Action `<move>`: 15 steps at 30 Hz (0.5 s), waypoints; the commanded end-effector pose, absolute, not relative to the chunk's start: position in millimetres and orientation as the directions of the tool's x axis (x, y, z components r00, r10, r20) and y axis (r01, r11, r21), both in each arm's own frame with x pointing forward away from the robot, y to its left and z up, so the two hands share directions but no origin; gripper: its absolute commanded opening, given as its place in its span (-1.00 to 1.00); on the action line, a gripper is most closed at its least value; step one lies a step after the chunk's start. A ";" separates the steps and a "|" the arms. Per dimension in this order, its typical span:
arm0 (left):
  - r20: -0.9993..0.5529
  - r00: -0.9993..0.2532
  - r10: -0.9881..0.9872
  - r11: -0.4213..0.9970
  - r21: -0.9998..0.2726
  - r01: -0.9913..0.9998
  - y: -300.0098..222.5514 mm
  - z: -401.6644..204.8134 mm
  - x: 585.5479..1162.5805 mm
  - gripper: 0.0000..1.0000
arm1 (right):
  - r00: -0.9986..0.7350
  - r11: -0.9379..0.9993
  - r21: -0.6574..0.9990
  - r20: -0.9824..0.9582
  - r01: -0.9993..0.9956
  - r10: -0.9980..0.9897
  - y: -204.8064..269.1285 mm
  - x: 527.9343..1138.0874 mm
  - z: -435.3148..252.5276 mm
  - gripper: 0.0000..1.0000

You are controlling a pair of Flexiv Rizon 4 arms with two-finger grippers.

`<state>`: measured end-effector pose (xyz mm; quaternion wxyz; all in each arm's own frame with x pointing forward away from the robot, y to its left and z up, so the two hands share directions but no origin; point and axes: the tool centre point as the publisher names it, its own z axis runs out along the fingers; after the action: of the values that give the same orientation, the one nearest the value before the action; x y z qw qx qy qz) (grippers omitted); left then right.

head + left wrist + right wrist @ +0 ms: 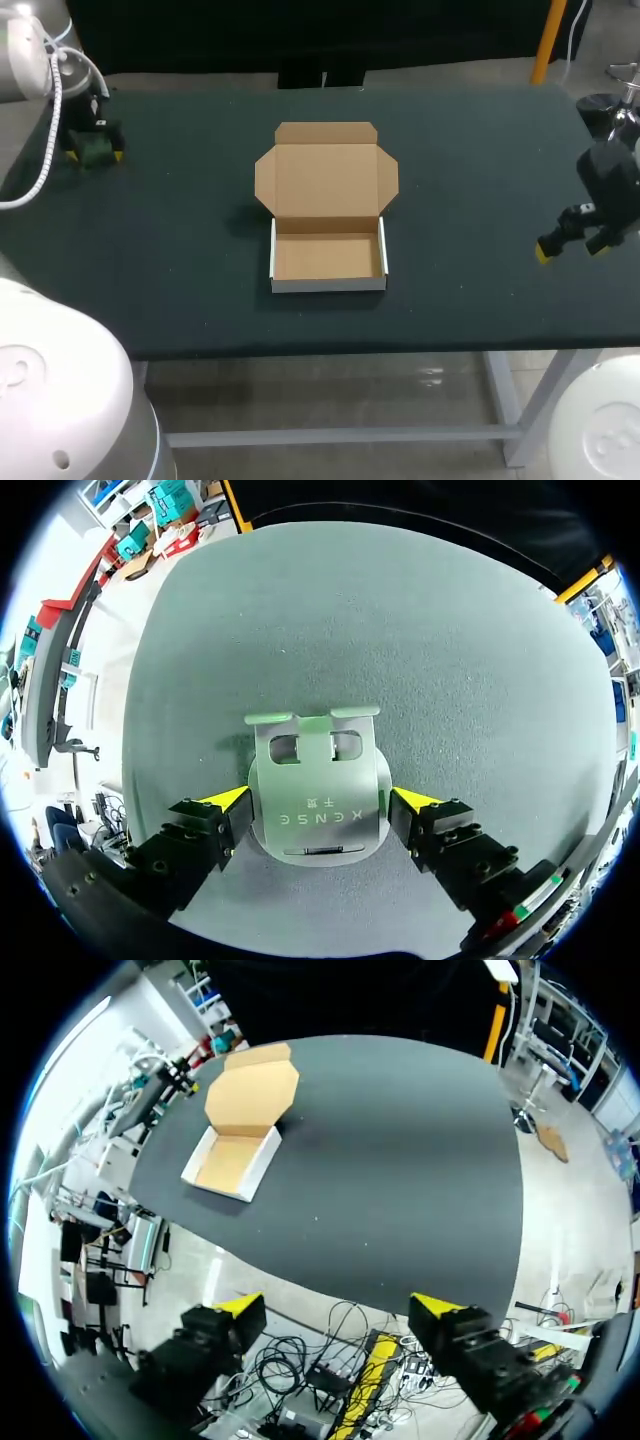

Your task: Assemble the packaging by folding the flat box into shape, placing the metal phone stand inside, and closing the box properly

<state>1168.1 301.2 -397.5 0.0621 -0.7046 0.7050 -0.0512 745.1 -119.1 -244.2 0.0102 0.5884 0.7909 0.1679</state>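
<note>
Our left gripper (320, 798) clasps the phone stand (318, 780), hooked end ahead, at counter (480, 180) far-left corner | right gripper (340, 1312) released (near right edge) | box (328, 258) central, lid (326, 178) pointing toward far edge

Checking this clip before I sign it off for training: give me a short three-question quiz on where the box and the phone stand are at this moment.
1. True or false: the metal phone stand already lies inside the box.
2. The box's lid is: A) shut; B) open, laid back behind the tray; C) missing.
3. Fill in: the ___ gripper has nothing between its fingers.

Key
1. False: it sits between the fingers of the left gripper, far from the box.
2. B.
3. Right: the right gripper is open and empty.
</note>
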 end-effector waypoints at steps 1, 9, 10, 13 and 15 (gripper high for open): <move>-0.016 0.002 -1.000 0.001 -0.150 -0.989 301.6 -398.6 1172.1 0.80 | -0.303 0.248 0.291 0.161 0.924 0.939 -115.3 736.8 -246.5 1.00; -0.013 0.000 -1.000 0.002 -0.150 -0.989 300.6 -399.2 1172.8 0.77 | -0.303 0.248 0.291 0.161 0.924 0.939 -115.3 736.8 -246.5 1.00; -0.013 0.000 -1.000 0.002 -0.149 -0.989 300.6 -399.2 1172.8 0.76 | -0.303 0.248 0.291 0.161 0.924 0.939 -115.3 736.8 -246.5 1.00; -0.012 0.000 -1.000 0.001 -0.148 -0.989 300.5 -400.1 1173.2 0.75 | -0.303 0.248 0.291 0.161 0.924 0.939 -115.3 736.8 -246.5 1.00; -0.013 0.000 -1.000 0.002 -0.146 -0.989 300.5 -400.6 1173.4 0.65 | -0.303 0.248 0.291 0.161 0.924 0.939 -115.3 736.8 -246.5 1.00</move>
<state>1169.2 299.7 -398.7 0.0597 -0.7046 0.7053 -0.0509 745.0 -119.0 -244.1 0.0103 0.5884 0.7909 0.1678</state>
